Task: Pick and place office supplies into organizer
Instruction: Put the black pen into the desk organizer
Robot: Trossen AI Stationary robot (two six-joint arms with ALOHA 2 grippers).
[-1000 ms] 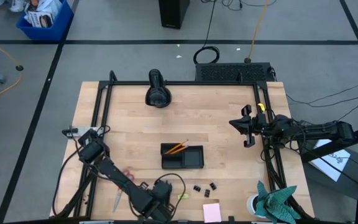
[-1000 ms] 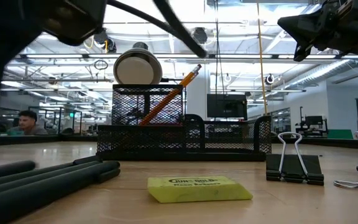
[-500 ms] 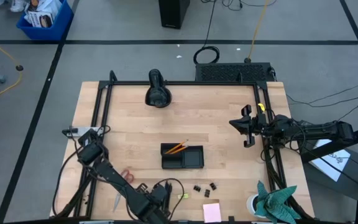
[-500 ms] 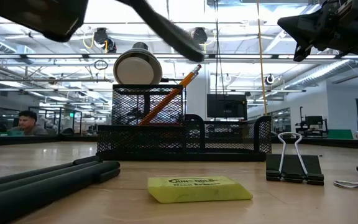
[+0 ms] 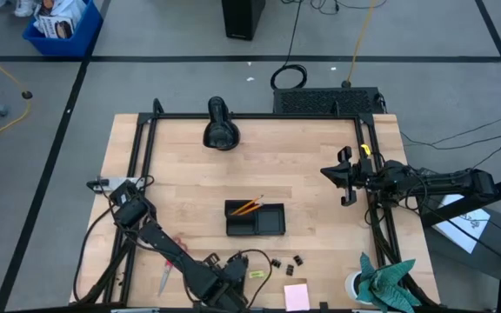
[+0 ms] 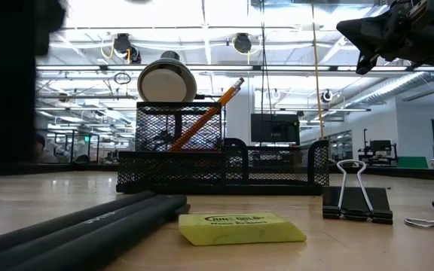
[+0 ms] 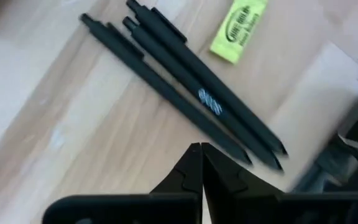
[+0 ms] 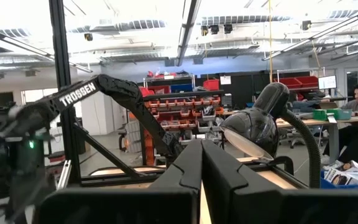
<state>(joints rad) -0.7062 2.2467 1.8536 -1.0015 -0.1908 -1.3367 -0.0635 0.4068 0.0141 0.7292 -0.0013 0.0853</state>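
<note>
My left gripper (image 5: 230,285) is low over the near edge of the table, its fingers shut. In the left wrist view its tips (image 7: 201,149) point down beside three black pens (image 7: 185,87) that lie flat side by side, with the yellow eraser (image 7: 238,30) beyond them. In the low view the pens (image 6: 89,233) end just short of the eraser (image 6: 241,228). The black mesh organizer (image 5: 255,217) holds two orange pencils (image 5: 249,206), which lean against its taller compartment (image 6: 209,113). My right gripper (image 5: 344,178) waits shut above the table's right side. My left gripper's shut fingertips (image 7: 194,163) come down from above right next to the tip end of the nearest pen (image 7: 238,155). Whether they touch it I cannot tell.
Red-handled scissors (image 5: 170,261) lie under the left arm. Small binder clips (image 5: 285,261) sit right of the eraser, one close to the low camera (image 6: 356,199). A pink sticky pad (image 5: 297,296) is at the near edge. A black round-headed device (image 5: 220,126) and a teal cloth with a cup (image 5: 381,283) are also on the table.
My left gripper has moved toward the table's right edge along the near side. The black pens have slid along the table to the right and now end close to the yellow eraser. The right arm has kept still.
</note>
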